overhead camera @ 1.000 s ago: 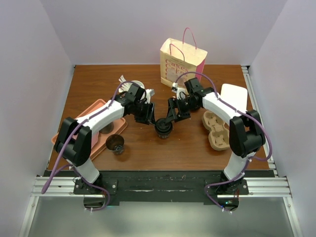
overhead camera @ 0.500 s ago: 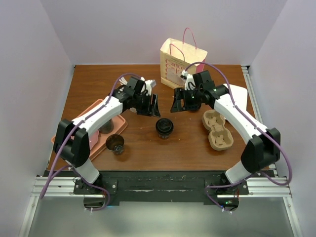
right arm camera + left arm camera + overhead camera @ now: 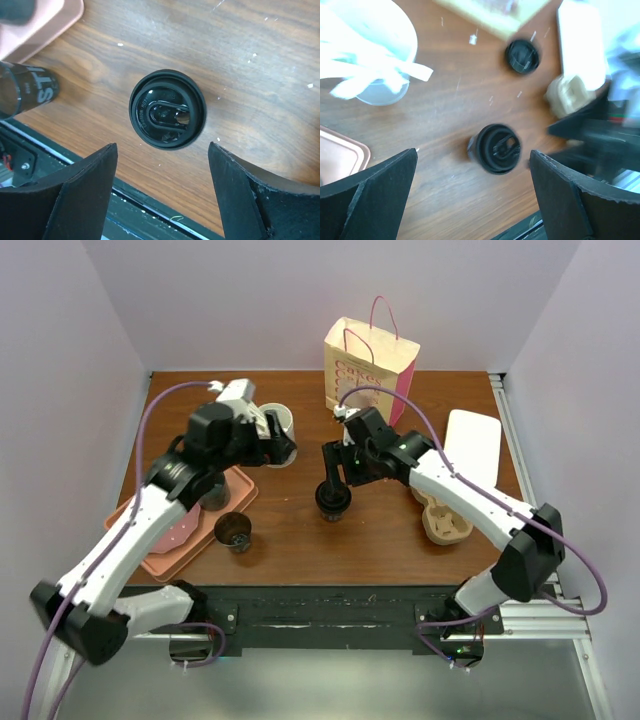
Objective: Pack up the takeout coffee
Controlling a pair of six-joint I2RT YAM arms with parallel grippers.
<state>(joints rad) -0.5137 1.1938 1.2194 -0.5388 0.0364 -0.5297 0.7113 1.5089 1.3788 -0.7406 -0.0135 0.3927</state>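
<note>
Noted: right pincer (image 3: 161, 146) spread wide, gripping nothing. The takeout coffee (image 3: 167, 109) stands upright on the worktop (image 3: 260, 75) directly beneath it, centred between the two fingers and clear of both. The left pincer (image 3: 473, 152) is also spread and empty, held high, with the coffee below it, nearer its right finger.

Step in hand, by my reading: the right arm's grab on the coffee. To do it well:
- Come straight down, keeping the cup centred.
- Close on the clear plastic wall under the lid (image 3: 150, 107), not on the lid, which might pop off.
- Squeeze lightly, since a plastic wall likely gives.
- Lift plumb.

Coffee: short, clear cup. The round black plastic lid looks seated flat and has a raised oval sip tab. Embossed lettering appears to say "CAUTION HOT".
</note>
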